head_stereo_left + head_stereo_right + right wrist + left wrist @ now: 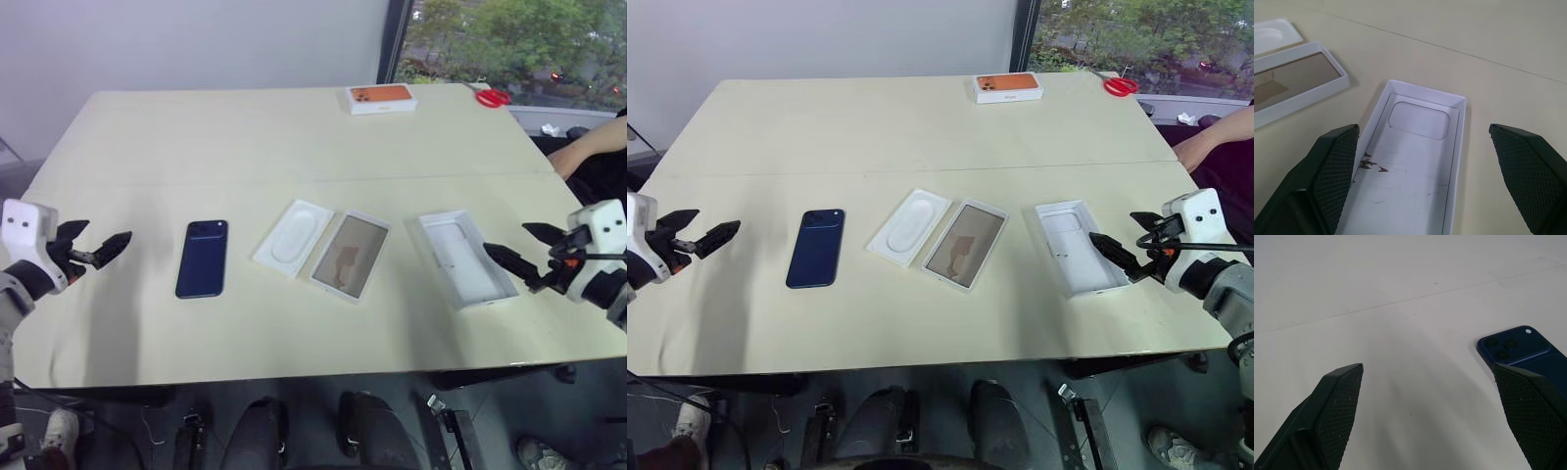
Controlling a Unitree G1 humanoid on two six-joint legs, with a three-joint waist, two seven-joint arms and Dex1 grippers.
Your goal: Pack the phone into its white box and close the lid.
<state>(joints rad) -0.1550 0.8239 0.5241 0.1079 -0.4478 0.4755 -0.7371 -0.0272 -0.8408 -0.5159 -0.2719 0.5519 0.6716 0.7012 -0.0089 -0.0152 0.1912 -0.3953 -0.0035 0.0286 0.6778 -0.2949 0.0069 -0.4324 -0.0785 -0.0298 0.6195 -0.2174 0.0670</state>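
Four items lie in a row on the table [147, 127]: the phone [203, 258] back-up, a small white insert [294, 237], the white box [350, 256], then the lid [465, 258] inside-up, its printed face hidden. Left gripper [96, 247] and right gripper [519, 249] hover at either end, fingers apart, empty.

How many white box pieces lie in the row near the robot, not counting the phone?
3. The small rounded insert lies just right of the phone; the white box lies close to the insert's right side; the lid lies apart, inside up, by the right claw.
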